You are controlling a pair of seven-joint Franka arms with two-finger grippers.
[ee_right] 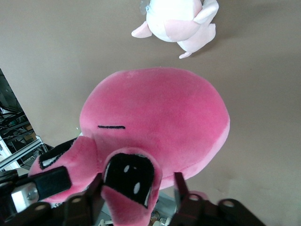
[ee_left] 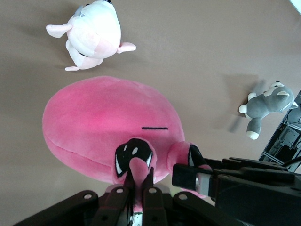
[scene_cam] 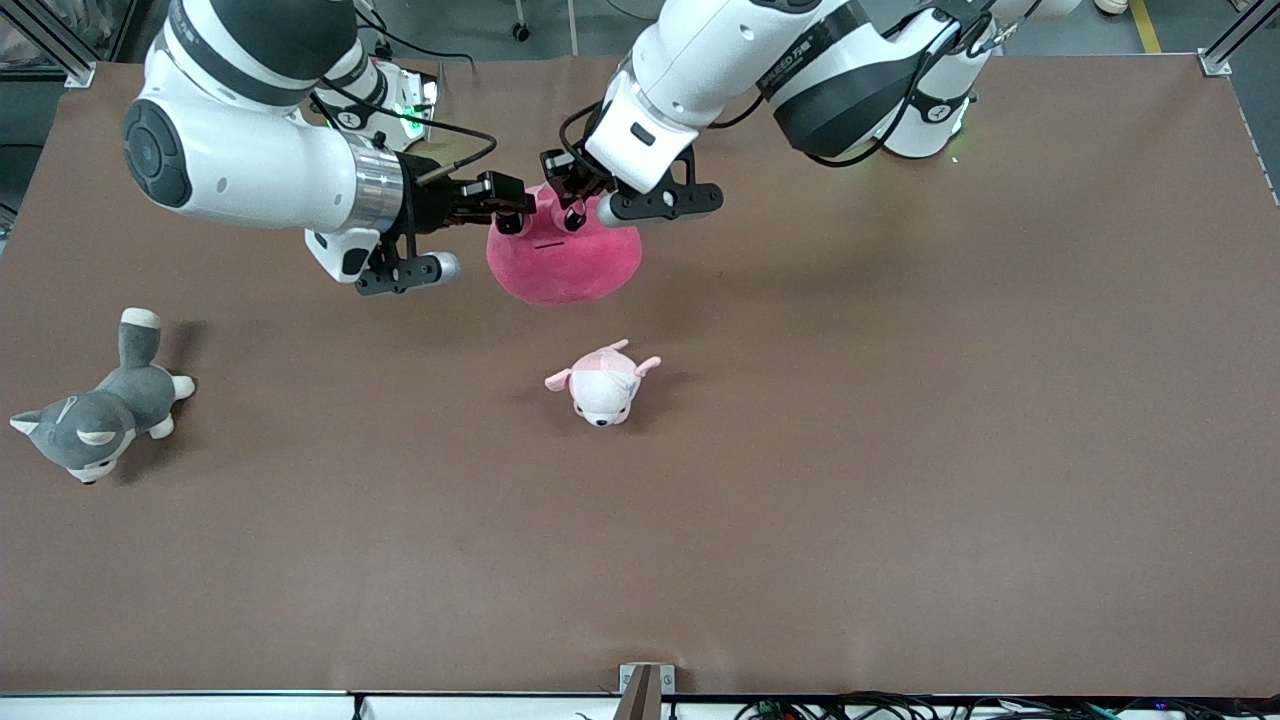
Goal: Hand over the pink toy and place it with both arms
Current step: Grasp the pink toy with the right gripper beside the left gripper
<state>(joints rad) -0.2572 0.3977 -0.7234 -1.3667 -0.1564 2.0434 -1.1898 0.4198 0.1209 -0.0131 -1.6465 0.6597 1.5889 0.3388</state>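
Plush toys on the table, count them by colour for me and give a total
Hot pink: 1, the pink toy, with both arms' grippers at its top.
Pale pink and white: 1, the small plush animal.
Grey and white: 1, the plush dog.
Total: 3

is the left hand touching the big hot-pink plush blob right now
Touching. In the left wrist view the left hand has its fingers pinched on a fold of the big round hot-pink plush blob by its dark eye.
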